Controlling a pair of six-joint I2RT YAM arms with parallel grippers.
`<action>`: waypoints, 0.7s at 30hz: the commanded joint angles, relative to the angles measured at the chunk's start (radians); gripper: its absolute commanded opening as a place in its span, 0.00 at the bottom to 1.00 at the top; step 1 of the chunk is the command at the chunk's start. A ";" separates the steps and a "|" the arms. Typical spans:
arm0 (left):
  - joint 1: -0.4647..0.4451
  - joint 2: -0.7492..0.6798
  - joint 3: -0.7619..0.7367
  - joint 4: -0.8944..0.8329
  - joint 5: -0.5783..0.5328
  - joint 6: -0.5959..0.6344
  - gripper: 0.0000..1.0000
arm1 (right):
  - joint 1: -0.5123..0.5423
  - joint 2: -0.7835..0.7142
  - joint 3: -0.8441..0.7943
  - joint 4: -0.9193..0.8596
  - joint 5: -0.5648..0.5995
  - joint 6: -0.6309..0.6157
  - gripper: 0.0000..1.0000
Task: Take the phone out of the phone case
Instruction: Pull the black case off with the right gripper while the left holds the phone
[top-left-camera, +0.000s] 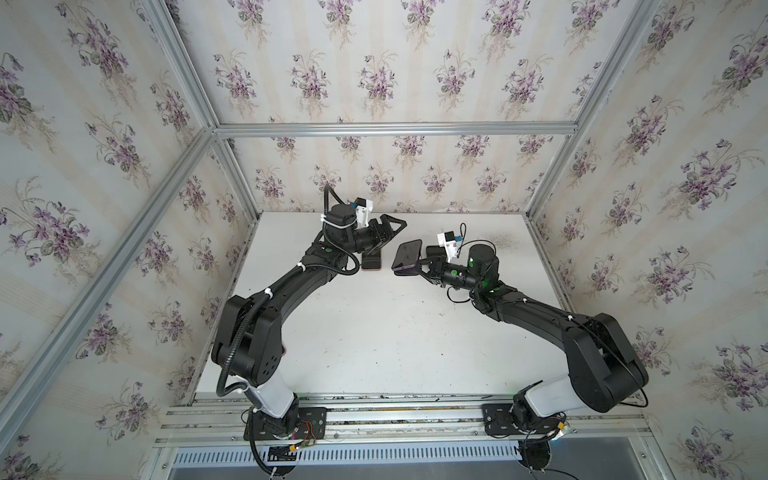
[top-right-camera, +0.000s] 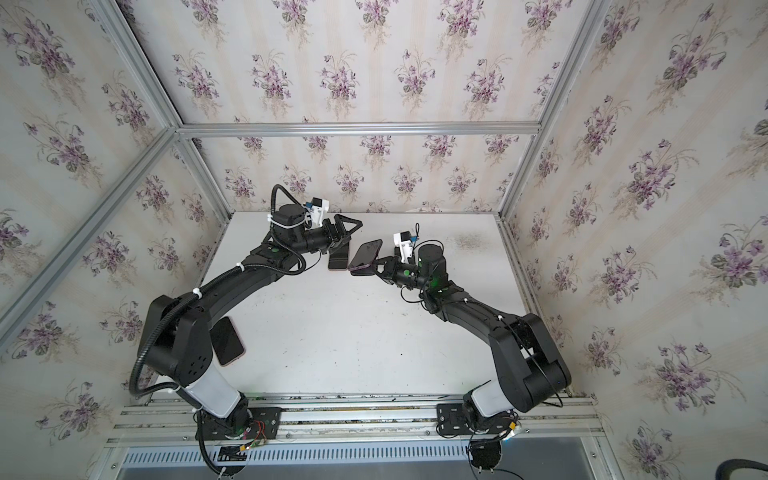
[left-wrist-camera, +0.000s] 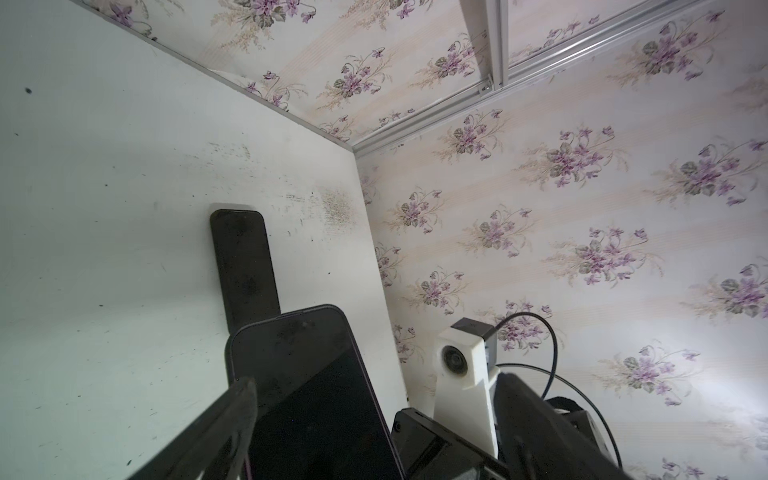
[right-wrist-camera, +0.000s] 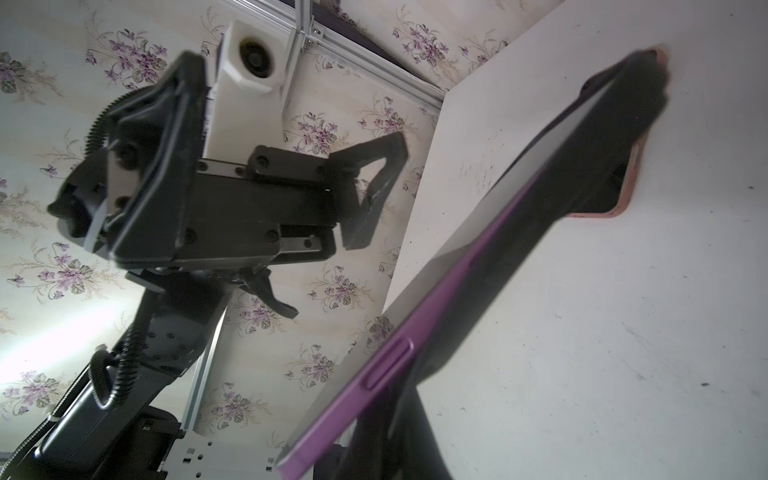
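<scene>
One phone (top-left-camera: 408, 255), one case (top-left-camera: 372, 262), more dark slabs, two of them pink-rimmed.

No text, label, brand, number or sign can be read in any view. The screen of the phone (top-left-camera: 408, 255) is seen dark, with nothing displayed on it.
</scene>
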 joint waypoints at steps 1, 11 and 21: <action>-0.008 -0.037 0.034 -0.194 -0.047 0.233 0.94 | -0.002 0.004 0.004 0.089 -0.009 0.007 0.00; -0.114 -0.110 0.129 -0.568 -0.168 0.769 0.99 | -0.009 0.026 0.011 0.066 -0.016 0.016 0.00; -0.248 -0.090 0.165 -0.702 -0.354 1.050 0.98 | -0.010 0.017 0.014 0.042 -0.019 0.015 0.00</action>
